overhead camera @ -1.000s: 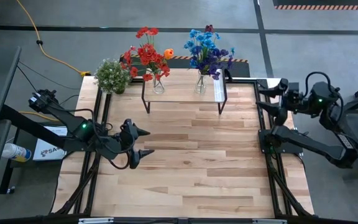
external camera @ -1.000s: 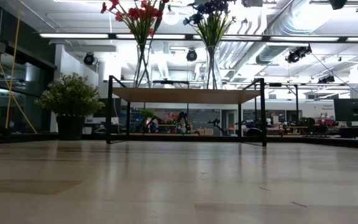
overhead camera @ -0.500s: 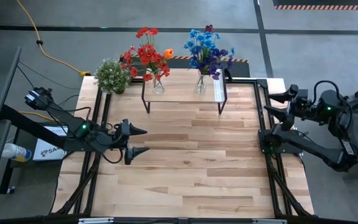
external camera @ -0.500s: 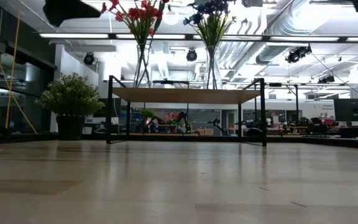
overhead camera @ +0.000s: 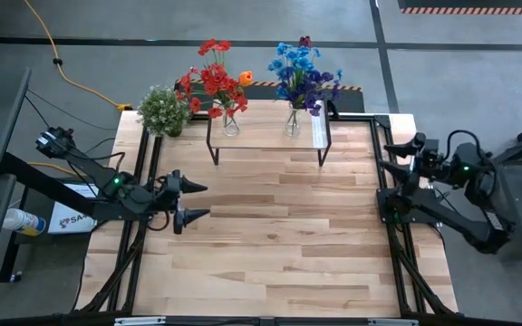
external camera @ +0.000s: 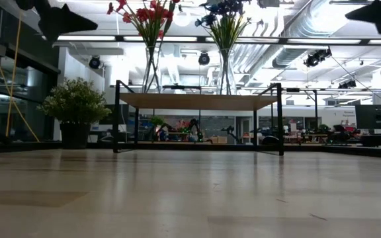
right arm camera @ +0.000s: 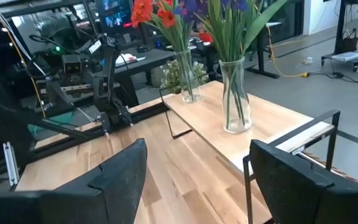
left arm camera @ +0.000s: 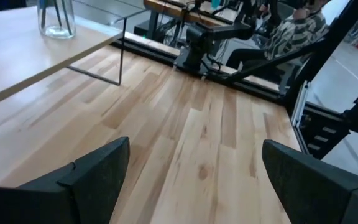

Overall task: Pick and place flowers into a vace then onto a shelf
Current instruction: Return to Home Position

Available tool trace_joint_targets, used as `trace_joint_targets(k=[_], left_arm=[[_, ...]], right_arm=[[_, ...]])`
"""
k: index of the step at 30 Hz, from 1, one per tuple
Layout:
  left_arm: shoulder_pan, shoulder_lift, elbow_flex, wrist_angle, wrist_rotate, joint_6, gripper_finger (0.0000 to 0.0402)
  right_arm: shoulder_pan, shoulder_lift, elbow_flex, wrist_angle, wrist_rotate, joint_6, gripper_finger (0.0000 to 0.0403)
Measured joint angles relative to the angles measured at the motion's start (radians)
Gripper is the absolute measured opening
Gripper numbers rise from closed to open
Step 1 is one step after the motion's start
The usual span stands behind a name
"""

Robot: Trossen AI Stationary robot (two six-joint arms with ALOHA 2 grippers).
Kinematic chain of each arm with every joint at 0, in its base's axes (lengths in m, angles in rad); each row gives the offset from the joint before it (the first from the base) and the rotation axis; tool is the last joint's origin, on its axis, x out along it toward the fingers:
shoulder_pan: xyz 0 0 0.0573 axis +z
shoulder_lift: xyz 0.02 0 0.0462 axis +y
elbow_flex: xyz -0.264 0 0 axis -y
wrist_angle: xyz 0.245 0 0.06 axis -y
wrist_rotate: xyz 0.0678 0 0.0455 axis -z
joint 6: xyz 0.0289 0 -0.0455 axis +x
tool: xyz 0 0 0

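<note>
Two clear glass vases stand on the shelf point(overhead camera: 270, 138) at the table's far edge. One holds the red flowers and orange tulip point(overhead camera: 214, 81), the other the blue and purple flowers point(overhead camera: 304, 74). The low view shows both vases point(external camera: 152, 69) point(external camera: 225, 69) upright on the plank top point(external camera: 197, 100). My left gripper point(overhead camera: 196, 201) hovers open over the table's left side, fingers pointing right. My right gripper point(overhead camera: 390, 156) hovers open at the table's right edge, fingers pointing left. Neither touches anything.
A bushy green-white potted plant point(overhead camera: 163, 110) stands at the table's far left corner, left of the shelf. Black frame rails run along the left point(overhead camera: 139, 181) and right point(overhead camera: 390, 217) table edges. Bare wood point(overhead camera: 279, 235) lies between the arms.
My left gripper has drawn back toward the table's left edge and come down into the low view. My right gripper has pulled away from the shelf toward the near side along the right edge, its fingers still pointing left. The vases and flowers have stayed put.
</note>
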Motion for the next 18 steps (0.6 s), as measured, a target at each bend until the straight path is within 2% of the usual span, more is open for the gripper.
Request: trace_joint_targets(k=[7, 18], left_arm=[[0.000, -0.072, -0.089, 0.086, 0.005, 0.038, 0.0397], [0.019, -0.161, -0.203, 0.188, 0.004, 0.096, 0.0397]], right_arm=[[0.000, -0.082, -0.127, 0.072, 0.000, 0.040, 0.0273], [0.000, -0.080, -0.157, 0.061, 0.025, 0.023, 0.0273]])
